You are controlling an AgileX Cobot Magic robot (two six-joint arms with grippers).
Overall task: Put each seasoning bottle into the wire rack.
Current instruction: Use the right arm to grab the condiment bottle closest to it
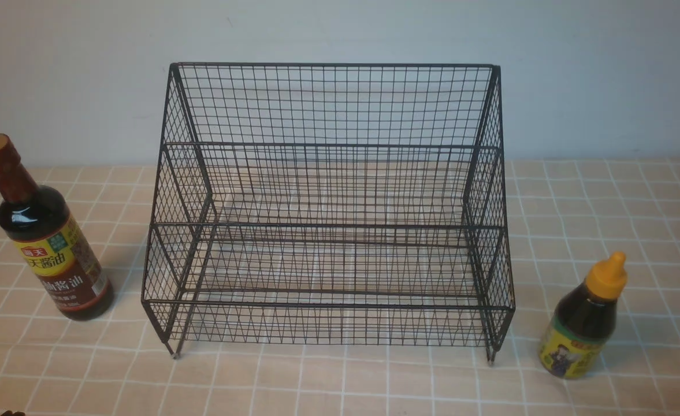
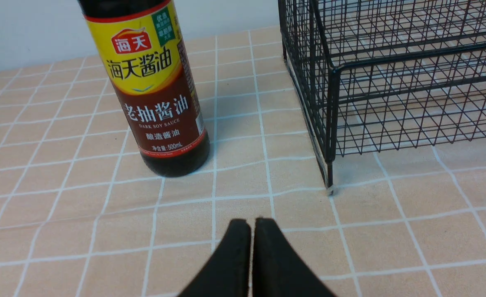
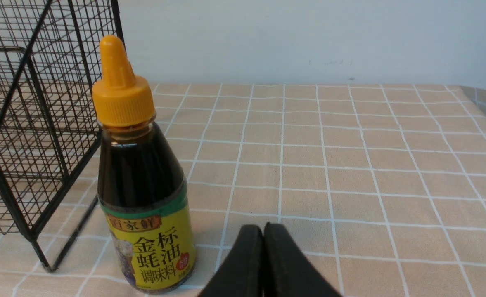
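The wire rack [image 1: 334, 65] fills the centre of the front view, standing on the checked tablecloth [image 1: 605, 202]. The tall bottle [image 1: 51, 242] stands upright at the left edge and the short bottle [image 1: 585, 323] at the lower right, both outside the rack. The left gripper [image 2: 251, 225] and the right gripper [image 3: 263, 229] are each clenched on nothing.

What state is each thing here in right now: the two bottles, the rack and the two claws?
Wire rack: standing, empty.
Tall bottle: upright, capped, outside the rack.
Short bottle: upright, capped, outside the rack.
Left gripper: shut, holding nothing.
Right gripper: shut, holding nothing.
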